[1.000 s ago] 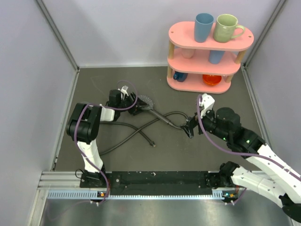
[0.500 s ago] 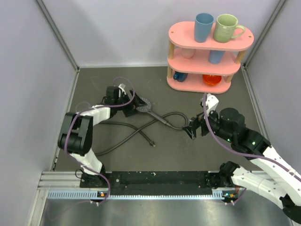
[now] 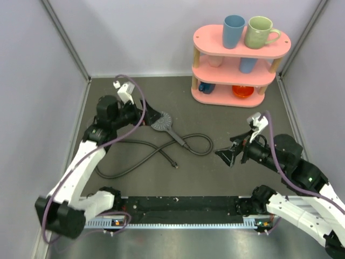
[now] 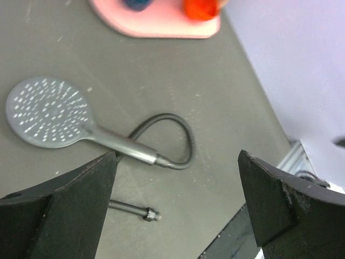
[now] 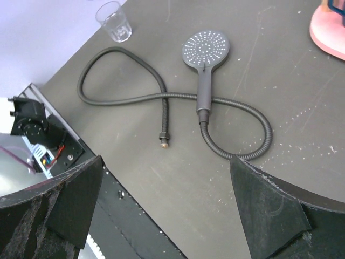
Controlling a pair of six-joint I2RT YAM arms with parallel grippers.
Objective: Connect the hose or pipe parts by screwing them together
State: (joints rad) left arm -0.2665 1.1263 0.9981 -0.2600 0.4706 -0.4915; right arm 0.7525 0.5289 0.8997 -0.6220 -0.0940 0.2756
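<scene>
Centre of table (image 5: 280, 70), shower head (image 5: 205, 48), hose (image 5: 125, 99), unobstructed

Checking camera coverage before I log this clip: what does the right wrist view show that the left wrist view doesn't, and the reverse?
Only the right wrist view: a clear glass standing on the table, and the full long loop of the hose.
Only the left wrist view: the orange item on the bottom level of the pink rack.
Both: the shower head lying face up, the hose meeting its handle, the hose's loose end fitting, and part of the pink rack.
</scene>
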